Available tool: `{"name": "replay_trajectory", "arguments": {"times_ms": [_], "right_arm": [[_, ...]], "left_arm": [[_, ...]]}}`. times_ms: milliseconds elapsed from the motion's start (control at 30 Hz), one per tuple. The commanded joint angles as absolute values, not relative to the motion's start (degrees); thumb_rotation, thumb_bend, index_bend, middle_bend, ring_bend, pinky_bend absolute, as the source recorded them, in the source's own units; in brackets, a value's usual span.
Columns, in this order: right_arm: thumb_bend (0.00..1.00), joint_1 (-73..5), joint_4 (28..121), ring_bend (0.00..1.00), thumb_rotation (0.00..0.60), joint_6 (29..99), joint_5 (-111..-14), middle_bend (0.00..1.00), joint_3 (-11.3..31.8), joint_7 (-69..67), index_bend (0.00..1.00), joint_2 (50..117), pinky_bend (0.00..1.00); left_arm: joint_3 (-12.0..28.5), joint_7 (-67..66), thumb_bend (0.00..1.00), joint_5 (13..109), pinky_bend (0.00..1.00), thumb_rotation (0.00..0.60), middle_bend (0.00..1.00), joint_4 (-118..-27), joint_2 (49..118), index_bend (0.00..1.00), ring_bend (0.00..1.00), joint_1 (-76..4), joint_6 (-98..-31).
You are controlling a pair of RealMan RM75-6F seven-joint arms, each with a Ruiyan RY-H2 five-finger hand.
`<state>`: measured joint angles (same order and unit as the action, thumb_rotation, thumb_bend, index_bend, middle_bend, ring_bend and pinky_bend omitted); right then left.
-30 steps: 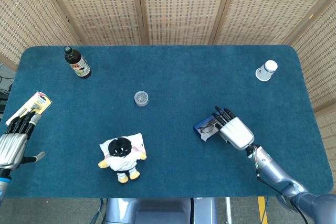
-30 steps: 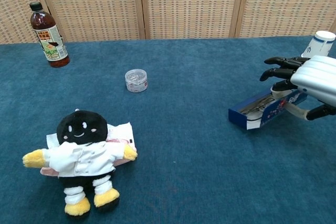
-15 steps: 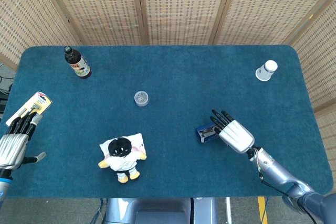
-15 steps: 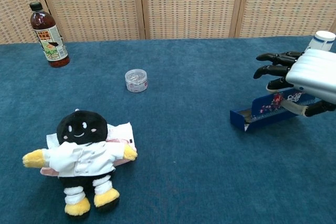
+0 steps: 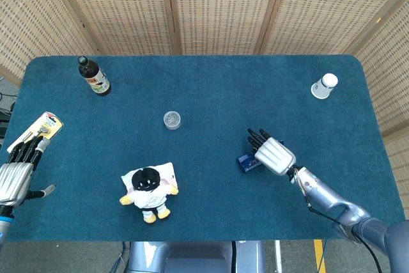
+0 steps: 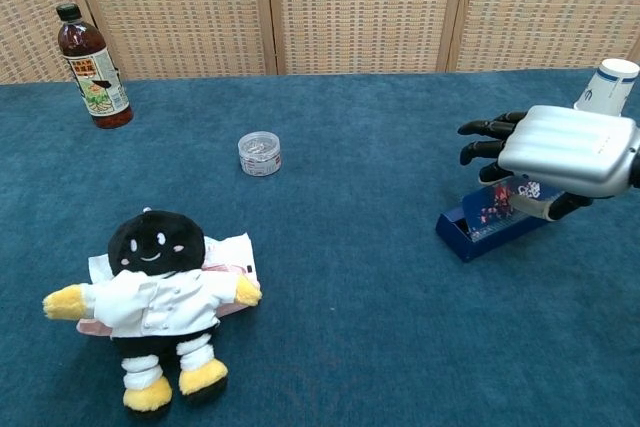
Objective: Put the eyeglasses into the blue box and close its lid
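Note:
The blue box lies right of the table's middle, and in the chest view the blue box shows its patterned lid only partly closed, still tilted up. The eyeglasses are hidden from both views. My right hand lies flat, palm down, over the back part of the box with its fingers stretched out. In the chest view my right hand hovers just over the lid, its thumb low beside the box; I cannot tell whether it touches. My left hand is raised over the table's left edge, fingers apart and holding nothing.
A dark sauce bottle stands at the back left. A small clear round tub sits near the middle. A plush doll lies on a white packet at the front. A white cup lies at the back right; a yellow packet by my left hand.
The box's lid has swung from open, with the glasses showing inside, partway down over the box. My right hand has moved leftward over it. The left hand has stayed still.

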<state>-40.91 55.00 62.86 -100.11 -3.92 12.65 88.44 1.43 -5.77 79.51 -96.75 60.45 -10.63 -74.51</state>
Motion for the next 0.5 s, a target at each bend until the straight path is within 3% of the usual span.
{"name": "replay_trajectory", "arguments": {"times_ms": [33, 300, 367, 500], "right_arm": [[0.56, -41.0, 55.21, 0.0, 0.6, 62.47, -99.76, 0.2, -3.76, 12.89, 0.63, 88.39, 0.2], [0.42, -40.46, 55.15, 0.0, 0.6, 63.36, -98.29, 0.13, -2.47, 13.21, 0.34, 88.61, 0.2], [0.31, -40.25, 54.93, 0.0, 0.6, 63.61, -97.73, 0.08, -2.0, 13.54, 0.25, 88.96, 0.2], [0.17, -39.58, 54.35, 0.0, 0.6, 65.72, -97.06, 0.02, -0.88, 13.97, 0.17, 89.79, 0.2]], "left_arm": [[1.44, -5.75, 0.0, 79.46, 0.0, 0.6, 0.0, -96.7, 60.45, 0.0, 0.0, -10.67, -74.43], [1.35, -6.54, 0.0, 79.55, 0.0, 0.6, 0.0, -96.78, 60.79, 0.0, 0.0, -10.74, -74.4], [1.34, -6.71, 0.0, 79.54, 0.0, 0.6, 0.0, -96.83, 60.84, 0.0, 0.0, -10.72, -74.45], [1.38, -6.83, 0.0, 79.42, 0.0, 0.6, 0.0, -96.88, 60.89, 0.0, 0.0, -10.71, -74.48]]}}
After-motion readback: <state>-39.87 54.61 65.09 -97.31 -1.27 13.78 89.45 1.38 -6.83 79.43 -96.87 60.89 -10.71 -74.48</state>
